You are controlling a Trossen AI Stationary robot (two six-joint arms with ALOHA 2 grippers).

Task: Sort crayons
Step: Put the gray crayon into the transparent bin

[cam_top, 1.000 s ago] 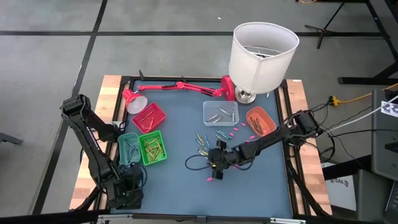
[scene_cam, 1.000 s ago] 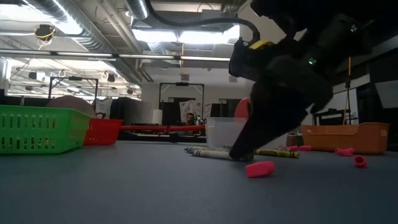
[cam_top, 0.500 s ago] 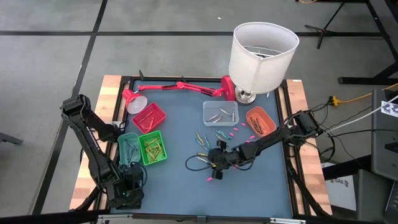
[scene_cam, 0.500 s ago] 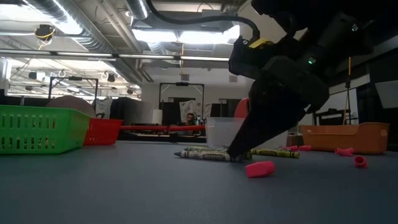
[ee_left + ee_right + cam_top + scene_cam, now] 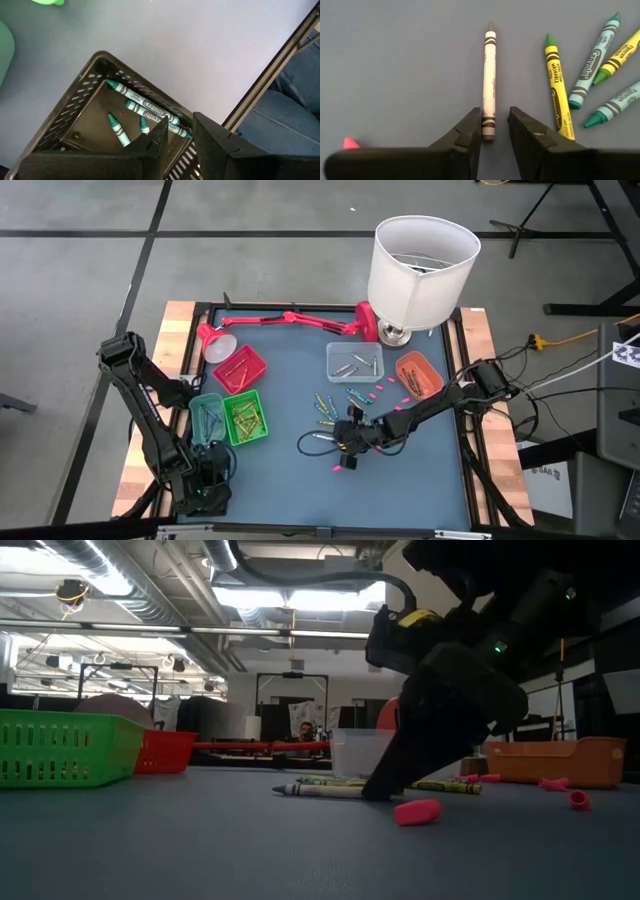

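Observation:
A grey crayon lies flat on the blue table top, also seen in the low view. My right gripper is open, low over the table's middle, with its fingers on either side of the crayon's blunt end. Loose crayons, a yellow one and teal ones, lie on the mat just past it. My left gripper waits at the table's near left. It is open a little above a dark mesh tray that holds teal crayons. My right gripper has one finger against the side of the grey crayon's blunt end. The other finger stands a small gap off. The fingers slant down from the table's right and lie along the crayon, which rests flat on the table.
Trays stand around: red, green and teal on the left, clear and orange at the far right. A white lampshade and a red desk lamp stand along the far edge. Pink bits lie near my right gripper.
The grey crayon has slid along the table toward the left edge, out from the loose crayons, still lying flat. My right gripper has kept low at its blunt end.

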